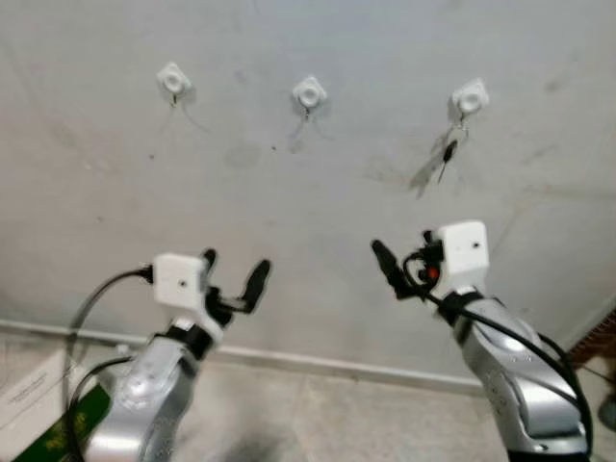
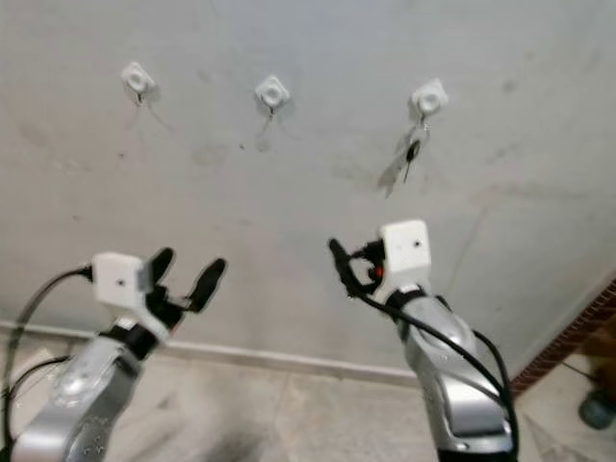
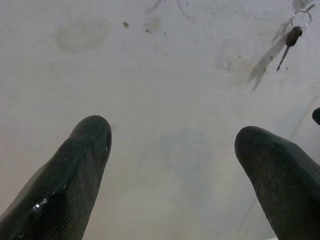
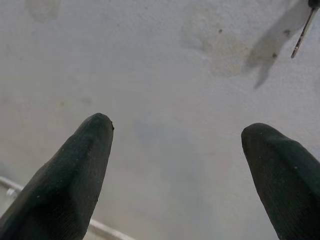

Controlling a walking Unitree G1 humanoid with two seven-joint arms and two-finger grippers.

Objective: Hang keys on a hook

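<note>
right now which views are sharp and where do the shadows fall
Left eye view: soft, slightly hazy; the key on the right hook throws a grey shadow down and to the robot's left on the wall. Left wrist view: key fairly crisp, near fingers blurred, a small glint on one. Right wrist view: fingers soft, key shadow clear on the wall.

No writing, label, brand or number can be read anywhere. A green box (image 1: 58, 435) at the floor edge bears yellow marks too blurred to read.
</note>
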